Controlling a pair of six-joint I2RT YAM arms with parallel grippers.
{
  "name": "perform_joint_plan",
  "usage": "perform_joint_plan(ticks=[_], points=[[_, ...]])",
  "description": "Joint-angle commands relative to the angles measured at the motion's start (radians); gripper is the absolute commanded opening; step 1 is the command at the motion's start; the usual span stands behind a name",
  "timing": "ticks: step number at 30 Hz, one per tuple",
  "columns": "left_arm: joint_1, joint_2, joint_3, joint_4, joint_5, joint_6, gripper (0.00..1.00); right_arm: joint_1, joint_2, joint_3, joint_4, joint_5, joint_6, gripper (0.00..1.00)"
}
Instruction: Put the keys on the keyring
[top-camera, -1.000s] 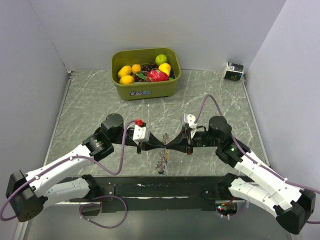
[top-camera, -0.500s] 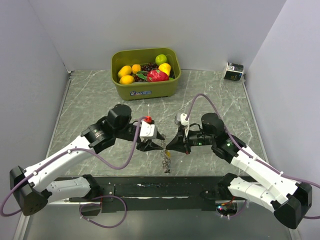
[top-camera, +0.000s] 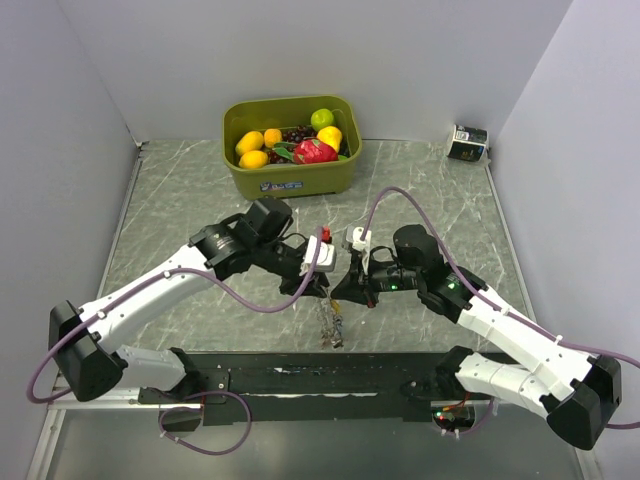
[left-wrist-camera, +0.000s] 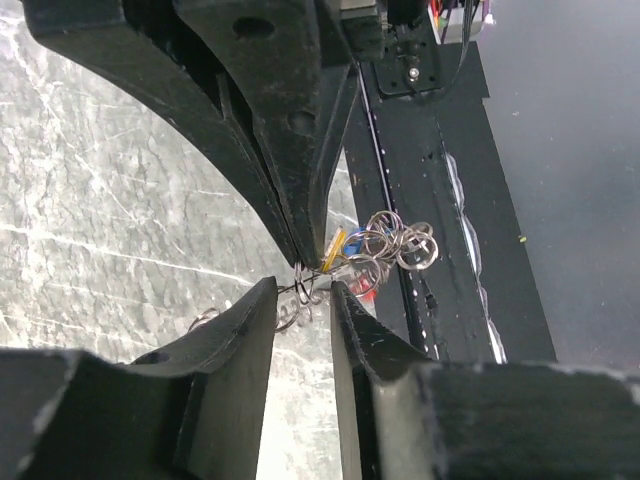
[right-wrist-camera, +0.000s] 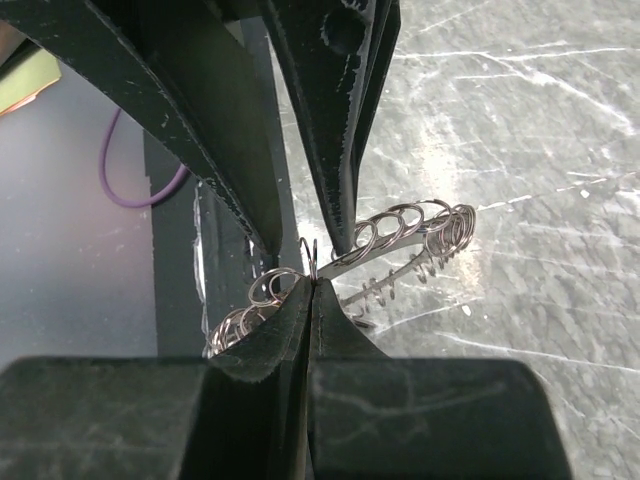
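Bottom centre of top view: keys (top-camera: 330, 323) hang in a bunch, lower end at the black strip (top-camera: 300, 378); can't tell if it touches; coloured heads tangled with spare rings, too small to count. Just above: right gripper (top-camera: 341, 290) clenched on the keyring (right-wrist-camera: 311, 252) wire; left gripper (top-camera: 318, 287) tip-to-tip with it, jaws part-spread, straddling the wire, not pinching. Looks mid-threading; some keys seem on, unconfirmed; no loose keys spotted elsewhere. Far back: fruit bin (top-camera: 290, 182); small box (top-camera: 467, 142) upper right.
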Motion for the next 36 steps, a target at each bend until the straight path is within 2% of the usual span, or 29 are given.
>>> perform_joint_plan(ticks=[1, 9, 12, 13, 16, 22, 28, 36], points=[[-0.003, 0.034, 0.072, -0.059, 0.01, 0.047, 0.33, 0.005, -0.02, 0.037, 0.049, 0.018, -0.008, 0.0], [-0.005, 0.044, 0.052, -0.022, 0.009, 0.046, 0.27, 0.007, -0.027, 0.026, 0.064, 0.019, -0.001, 0.0], [-0.005, 0.044, 0.049, -0.016, 0.018, 0.051, 0.17, 0.007, -0.032, 0.023, 0.065, 0.018, 0.001, 0.0], [-0.005, 0.045, 0.049, -0.014, 0.019, 0.052, 0.1, 0.005, -0.032, 0.024, 0.062, 0.018, 0.001, 0.0], [-0.005, 0.048, 0.048, -0.011, 0.018, 0.054, 0.01, 0.007, -0.037, 0.023, 0.065, 0.019, 0.002, 0.0], [-0.005, 0.025, 0.022, 0.021, 0.01, 0.044, 0.01, 0.007, -0.044, 0.017, 0.067, 0.024, 0.002, 0.0], [-0.005, -0.05, -0.069, 0.185, -0.008, -0.035, 0.01, 0.005, -0.084, -0.008, 0.102, 0.044, 0.025, 0.0], [-0.005, -0.172, -0.244, 0.502, -0.065, -0.184, 0.01, 0.005, -0.118, -0.02, 0.121, 0.075, 0.047, 0.23]])
